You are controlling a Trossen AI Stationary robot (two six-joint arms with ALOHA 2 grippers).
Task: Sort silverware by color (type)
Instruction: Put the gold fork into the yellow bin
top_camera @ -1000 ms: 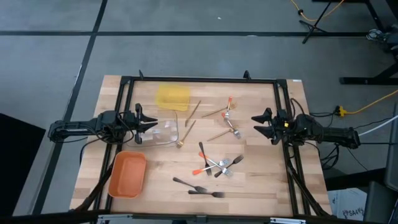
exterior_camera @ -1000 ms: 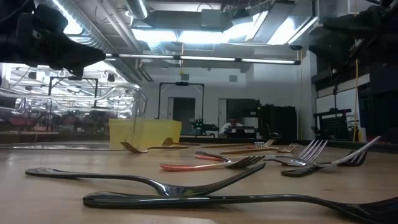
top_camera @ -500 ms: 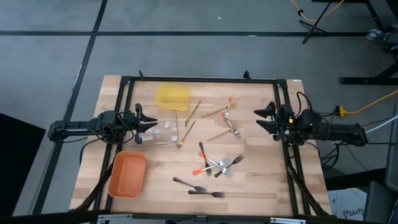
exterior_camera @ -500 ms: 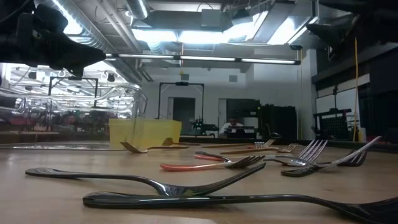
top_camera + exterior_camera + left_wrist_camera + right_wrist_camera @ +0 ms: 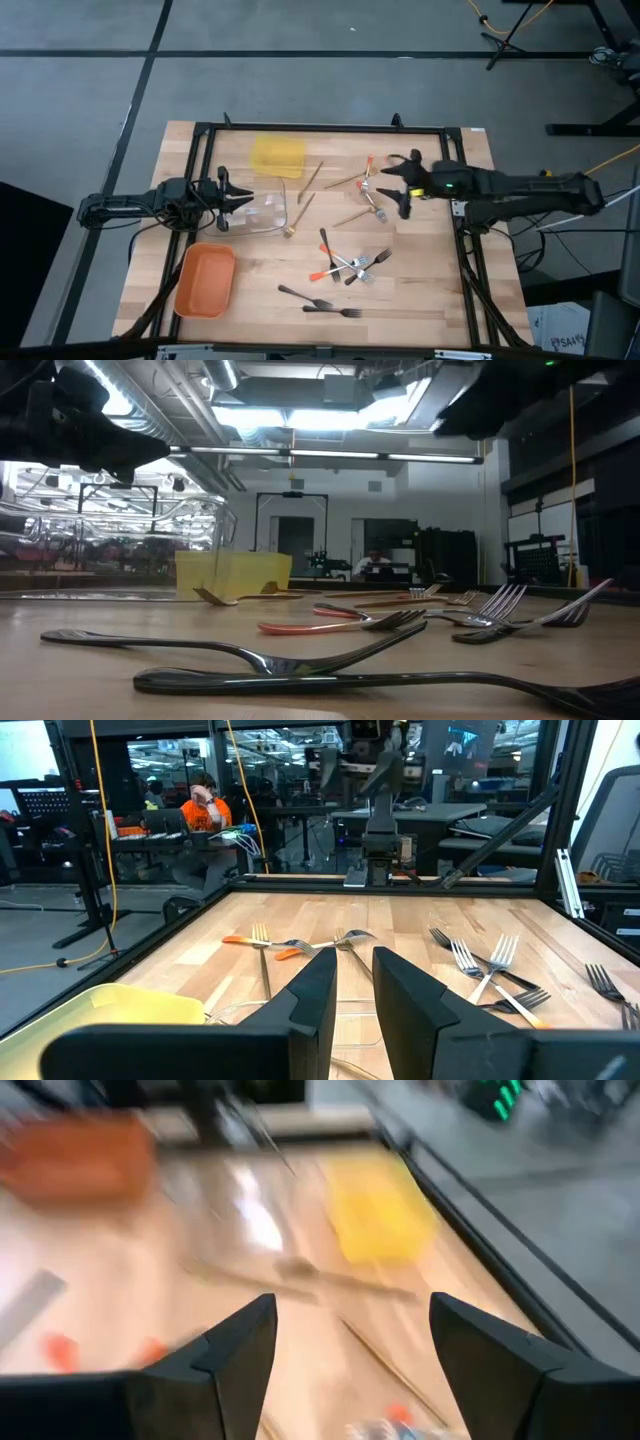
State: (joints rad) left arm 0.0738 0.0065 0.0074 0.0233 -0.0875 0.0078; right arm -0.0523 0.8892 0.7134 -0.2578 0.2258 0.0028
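- High view: the silverware lay scattered across the table's middle, between the trays and the right rail.
- The right gripper hovered spread wide and empty beside the silver forks.
- The left gripper sat narrowly parted, holding nothing, at the clear tray.
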